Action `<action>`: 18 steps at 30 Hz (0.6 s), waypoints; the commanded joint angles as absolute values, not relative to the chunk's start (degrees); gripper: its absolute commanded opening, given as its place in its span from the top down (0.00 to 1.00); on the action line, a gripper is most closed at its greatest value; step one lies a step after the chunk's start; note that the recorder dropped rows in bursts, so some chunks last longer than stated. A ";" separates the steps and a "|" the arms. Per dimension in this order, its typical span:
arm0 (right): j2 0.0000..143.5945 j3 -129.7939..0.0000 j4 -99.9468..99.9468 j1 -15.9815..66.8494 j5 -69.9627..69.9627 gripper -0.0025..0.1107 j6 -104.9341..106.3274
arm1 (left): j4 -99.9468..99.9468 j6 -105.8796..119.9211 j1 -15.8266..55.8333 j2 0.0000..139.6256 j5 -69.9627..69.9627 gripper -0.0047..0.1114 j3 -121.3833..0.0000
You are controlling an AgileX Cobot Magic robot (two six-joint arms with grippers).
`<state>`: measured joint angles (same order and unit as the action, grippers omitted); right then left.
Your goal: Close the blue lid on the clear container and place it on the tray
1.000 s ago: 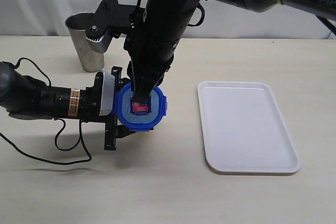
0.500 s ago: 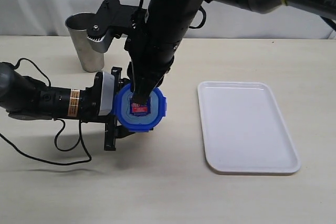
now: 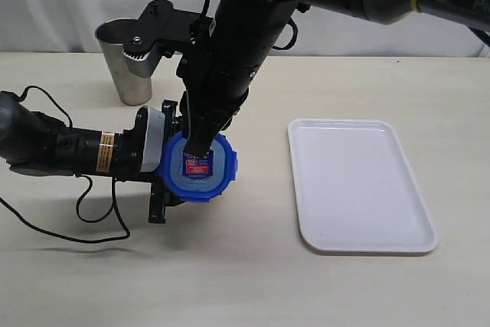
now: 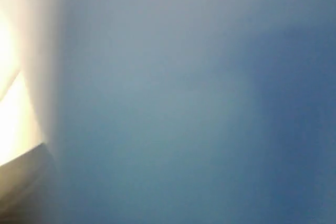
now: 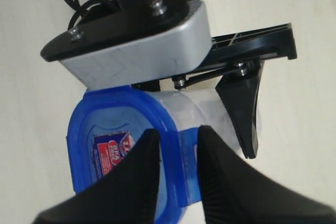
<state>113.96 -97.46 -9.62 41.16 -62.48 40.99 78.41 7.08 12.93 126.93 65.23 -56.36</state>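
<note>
Tray (image 3: 360, 189) holds nothing and lies well apart, to the right of the work. Lid (image 3: 200, 180) sits on the container (image 5: 207, 106). Both have slid a little left and toward the camera since half a second ago. Left gripper (image 3: 174, 165) went with them, clamped on the container's side. Right gripper (image 5: 176, 142) reaches down from above, fingers almost together with a lid flap nipped between them. Left wrist view is only a blue blur. Likely a flap is being snapped down, so closing isn't done and the move to the tray hasn't started. Steel cup (image 3: 126, 63) stands behind.
</note>
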 commanded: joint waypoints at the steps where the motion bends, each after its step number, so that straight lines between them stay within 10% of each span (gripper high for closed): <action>1: 120.48 -92.16 -9.39 41.37 -69.96 0.84 40.08 | 71.68 1.42 13.21 126.32 69.96 0.96 -56.77; 9: 116.52 -96.36 -6.45 40.63 -69.96 0.63 37.98 | 71.68 1.04 13.21 126.32 69.96 0.96 -56.77; 18: 110.76 -102.12 -6.84 39.20 -69.96 0.62 37.87 | 71.43 0.34 13.21 126.32 69.96 0.96 -56.77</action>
